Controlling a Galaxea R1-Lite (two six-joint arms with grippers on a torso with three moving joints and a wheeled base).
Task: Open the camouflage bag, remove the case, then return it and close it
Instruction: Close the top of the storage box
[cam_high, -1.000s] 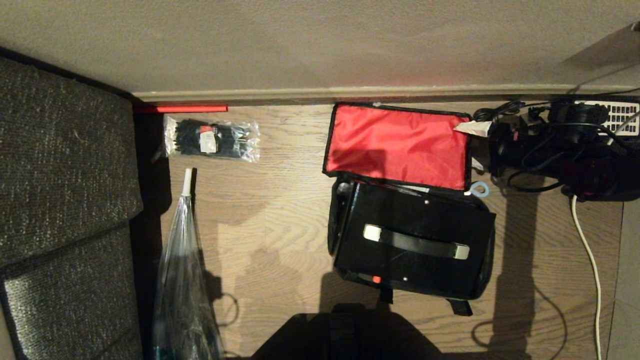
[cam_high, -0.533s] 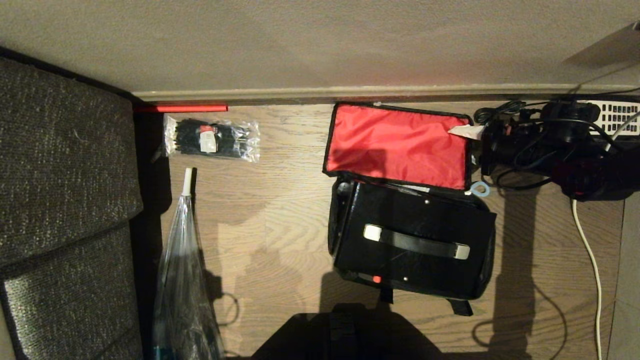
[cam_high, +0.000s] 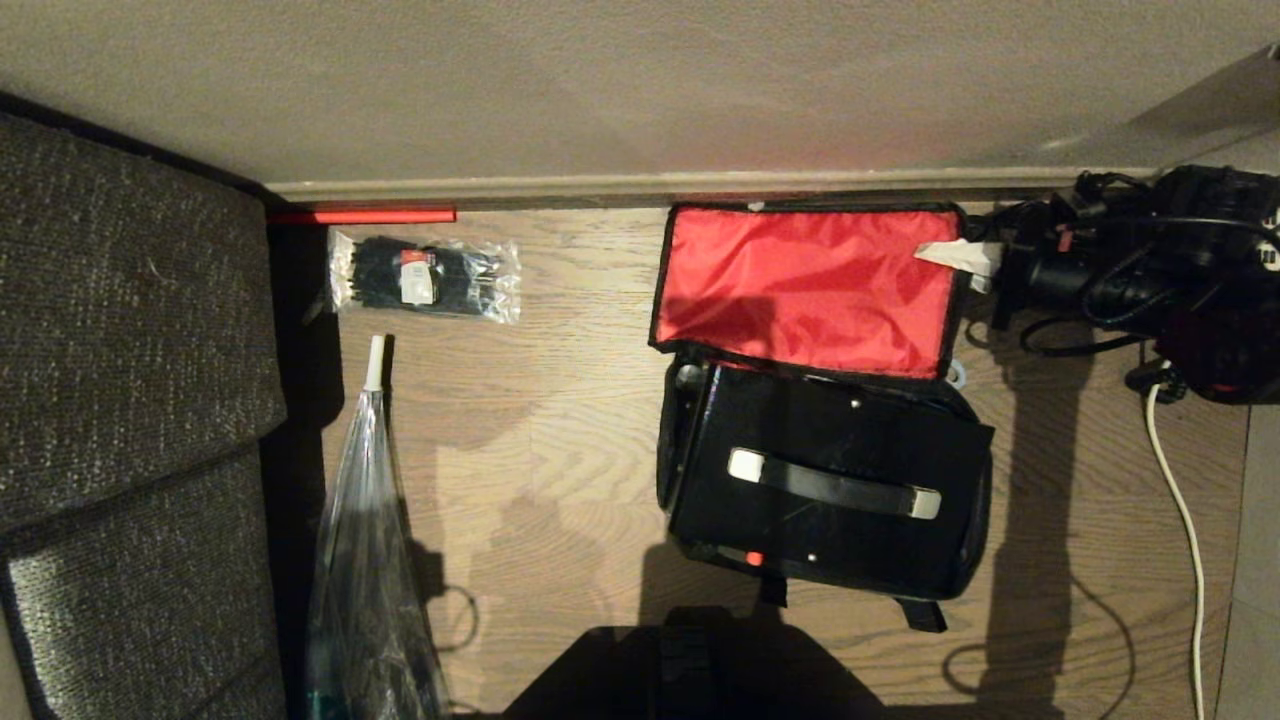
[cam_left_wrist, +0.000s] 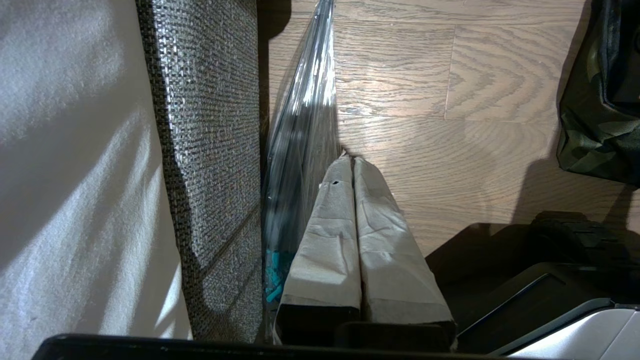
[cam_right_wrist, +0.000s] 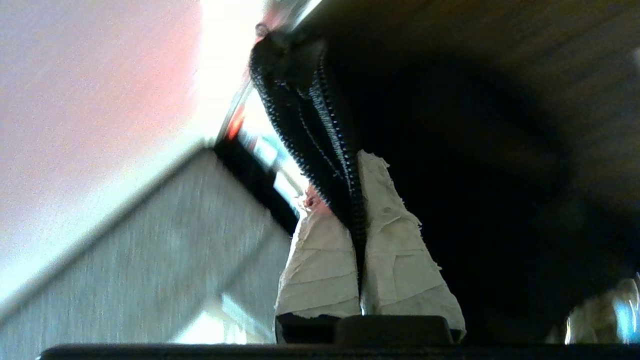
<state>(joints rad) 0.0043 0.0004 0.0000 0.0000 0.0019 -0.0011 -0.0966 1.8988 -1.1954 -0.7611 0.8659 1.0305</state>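
Observation:
The camouflage bag (cam_high: 668, 440) lies on the wood floor with its lid (cam_high: 800, 290) folded back, red lining up. Inside it sits the black case (cam_high: 830, 480), its strap handle on top. My right gripper (cam_high: 958, 254) is at the lid's far right corner, shut on the black zipper edge (cam_right_wrist: 310, 110), which runs between its taped fingers (cam_right_wrist: 320, 260). My left gripper (cam_left_wrist: 348, 159) hangs shut and holds nothing, low over the floor beside a clear plastic sleeve. The bag's camouflage side (cam_left_wrist: 595, 115) shows in the left wrist view.
A clear packet of black ties (cam_high: 425, 278) and a red bar (cam_high: 360, 216) lie by the skirting board. A long clear plastic sleeve (cam_high: 365, 520) rests against the grey upholstered seat (cam_high: 120, 350). A white cable (cam_high: 1185, 540) trails right of the bag.
My right gripper has shut on the lid's right edge and moved back and to the right. The lid's right corner has been drawn outward with it. The case has not moved.

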